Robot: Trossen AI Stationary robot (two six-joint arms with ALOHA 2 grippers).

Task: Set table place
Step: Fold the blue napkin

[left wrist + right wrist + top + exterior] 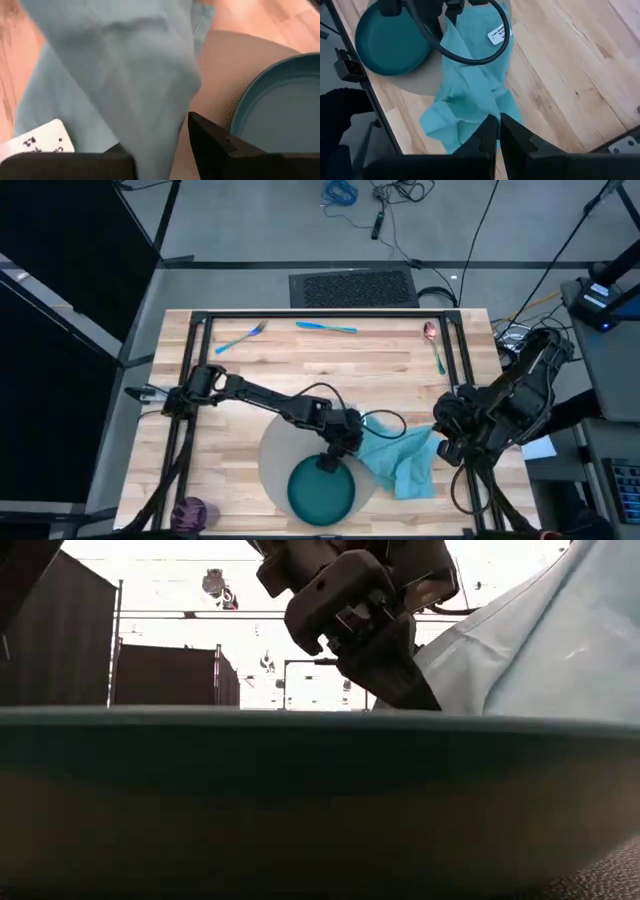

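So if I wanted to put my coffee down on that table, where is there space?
The widest bare wood lies mid-table, between the fork, knife and spoon along the far edge and the left arm below. The near side is crowded: grey mat, teal plate, blue napkin, both grippers, left and right, and the purple cup at the near left corner.

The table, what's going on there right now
A place is being set on the table. The left gripper holds the light blue napkin at the edge of the grey mat, beside the teal plate. The right gripper hovers shut over the napkin's other end. Fork, knife, spoon and purple cup lie unplaced.
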